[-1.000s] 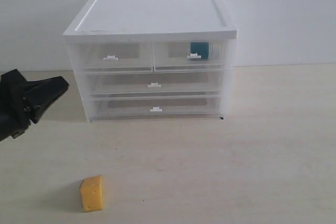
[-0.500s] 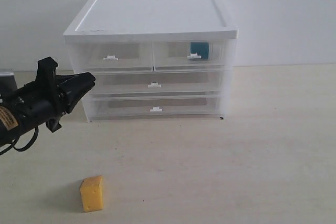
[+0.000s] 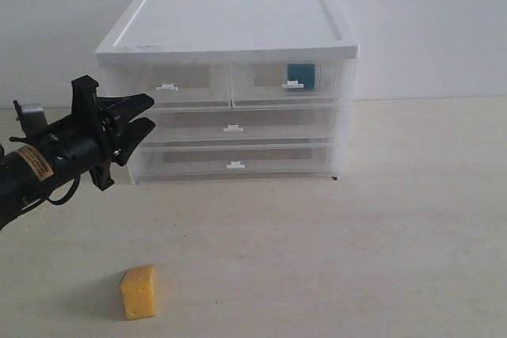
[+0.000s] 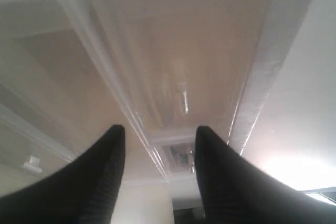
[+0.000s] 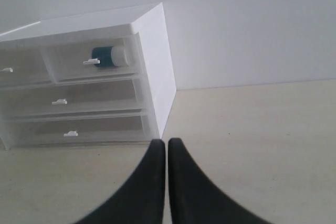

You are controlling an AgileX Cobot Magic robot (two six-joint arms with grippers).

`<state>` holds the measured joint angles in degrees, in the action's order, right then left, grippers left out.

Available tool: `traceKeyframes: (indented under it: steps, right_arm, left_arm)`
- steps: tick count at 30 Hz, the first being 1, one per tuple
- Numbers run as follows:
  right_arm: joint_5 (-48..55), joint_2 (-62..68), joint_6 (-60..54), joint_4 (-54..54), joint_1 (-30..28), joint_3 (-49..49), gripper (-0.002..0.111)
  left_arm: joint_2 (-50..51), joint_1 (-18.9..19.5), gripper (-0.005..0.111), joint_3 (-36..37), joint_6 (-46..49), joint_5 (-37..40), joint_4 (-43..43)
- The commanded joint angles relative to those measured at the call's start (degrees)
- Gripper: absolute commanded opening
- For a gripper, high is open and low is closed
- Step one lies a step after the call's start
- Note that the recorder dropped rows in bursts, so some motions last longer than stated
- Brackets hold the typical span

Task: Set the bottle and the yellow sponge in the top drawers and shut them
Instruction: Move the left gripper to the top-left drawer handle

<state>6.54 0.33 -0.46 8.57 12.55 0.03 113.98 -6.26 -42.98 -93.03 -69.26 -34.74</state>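
Observation:
The bottle (image 3: 301, 75) lies inside the right top drawer (image 3: 269, 85), teal body and white cap clear in the right wrist view (image 5: 107, 56). Both top drawers look pushed in; the left one (image 3: 190, 85) looks empty. The yellow sponge (image 3: 139, 292) stands on the table at the front left, far below my left gripper (image 3: 152, 111). That gripper is open and empty, its tips just at the cabinet's left front corner, level with the first full-width drawer. The left wrist view shows its jaws (image 4: 159, 129) apart against the translucent cabinet. My right gripper (image 5: 166, 141) is shut, empty, out of the exterior view.
The white-topped cabinet (image 3: 230, 25) stands at the back against a pale wall, with two full-width drawers (image 3: 269, 126) below the top pair. Light wooden table (image 3: 380, 227) stretches in front and to the right.
My left arm has moved in from the left edge, rightward and slightly down toward the cabinet's left front corner. Its jaws went from shut to open. The sponge and bottle have not moved.

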Motion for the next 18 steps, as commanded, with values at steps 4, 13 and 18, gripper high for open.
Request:
traceKeyframes:
  steps: [4,13,18]
  right_arm:
    - [-0.7,-0.3,0.0,-0.1,0.1,0.0,0.000]
    - [-0.7,-0.3,-0.1,-0.1,0.1,0.0,0.000]
    - [-0.7,-0.3,-0.2,-0.1,0.1,0.0,0.000]
  left_arm:
    - [1.7,-2.9,0.041,-4.4,-1.3,-0.7,2.5]
    - [4.3,-3.0,0.041,-8.3,-2.6,-0.7,3.3]
    - [4.3,-3.0,0.033,-8.7,-3.0,-0.7,3.7]
